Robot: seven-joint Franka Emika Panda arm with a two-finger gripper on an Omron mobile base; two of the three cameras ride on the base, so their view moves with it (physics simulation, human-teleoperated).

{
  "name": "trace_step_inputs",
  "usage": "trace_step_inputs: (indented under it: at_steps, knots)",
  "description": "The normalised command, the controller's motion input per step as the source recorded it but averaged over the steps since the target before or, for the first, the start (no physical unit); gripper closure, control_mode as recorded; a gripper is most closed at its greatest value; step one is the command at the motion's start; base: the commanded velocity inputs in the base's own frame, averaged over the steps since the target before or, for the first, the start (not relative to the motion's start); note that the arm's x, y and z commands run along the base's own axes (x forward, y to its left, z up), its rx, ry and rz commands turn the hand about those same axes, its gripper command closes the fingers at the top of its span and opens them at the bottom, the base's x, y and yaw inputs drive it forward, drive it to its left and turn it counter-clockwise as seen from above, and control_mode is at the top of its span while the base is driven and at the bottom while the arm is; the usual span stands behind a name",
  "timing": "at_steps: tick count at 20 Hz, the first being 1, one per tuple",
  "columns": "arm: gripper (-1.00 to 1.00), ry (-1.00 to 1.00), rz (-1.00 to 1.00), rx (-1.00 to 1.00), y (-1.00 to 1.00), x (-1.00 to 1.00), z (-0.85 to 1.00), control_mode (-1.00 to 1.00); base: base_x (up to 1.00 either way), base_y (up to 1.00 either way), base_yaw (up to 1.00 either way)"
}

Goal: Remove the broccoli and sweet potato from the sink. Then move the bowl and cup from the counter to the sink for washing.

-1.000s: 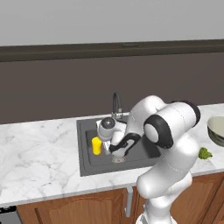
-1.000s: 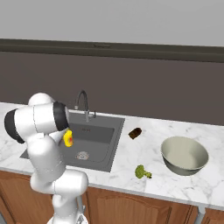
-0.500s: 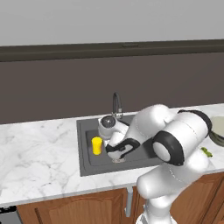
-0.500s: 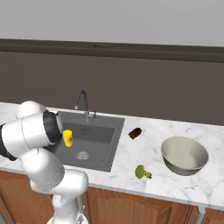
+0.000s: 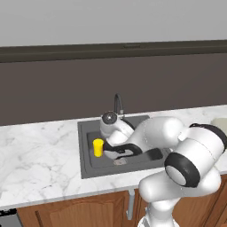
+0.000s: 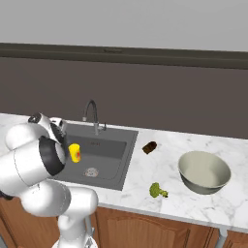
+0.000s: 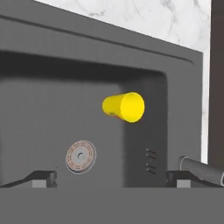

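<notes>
So the yellow cup (image 5: 98, 147) is standing in the sink (image 6: 123, 167) now, near the left side of the basin and a bit away from the drain (image 6: 90, 172), and the tool (image 7: 111, 177) is hanging just above the basin with its jaws spread wide and nothing between them. From the hand camera you can see the two dark fingertips (image 7: 43, 177) well apart at the bottom, with the cup's open mouth facing up and clearly not touching either one. The broccoli (image 6: 156, 190) is out on the counter (image 6: 160, 167) near the front edge, and the sweet potato (image 6: 149, 147) sits on the counter too, just right of the sink rim, so I'd say the veggie half looks done and the cup looks delivered. That leaves the bowl (image 6: 204, 172), which is well off to the right on the counter, upright, pale inside showing. My guess on handling: it's rigid and probably ceramic-ish, so heavier than the cup, smooth and a bit slippery, and way too wide to grab around the body. Best bet would be pinching the rim, one finger inside and one outside, on the side nearest the arm. A rim grip will likely let it tilt and swing, so it wants a firm squeeze and a slow carry, and a gentle set-down clear of the cup and the faucet (image 6: 92, 114).
</notes>
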Motion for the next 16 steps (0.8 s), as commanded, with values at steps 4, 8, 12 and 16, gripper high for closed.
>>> trace_step_inputs:
  at_steps: [4,8,12,16]
  knots:
    - [-1.0,0.06,-0.13,0.01,-0.11,-0.23,0.26,-1.0,0.0,0.0,0.0]
    - [-1.0,0.03,-0.16,0.03,-0.15,-0.36,0.15,-1.0,0.0,0.0,0.0]
    - [-1.0,0.05,-0.2,0.06,-0.08,-0.28,0.22,-1.0,0.0,0.0,0.0]
    - [-1.0,0.0,-0.19,0.09,-0.13,-0.27,0.27,-1.0,0.0,0.0,0.0]
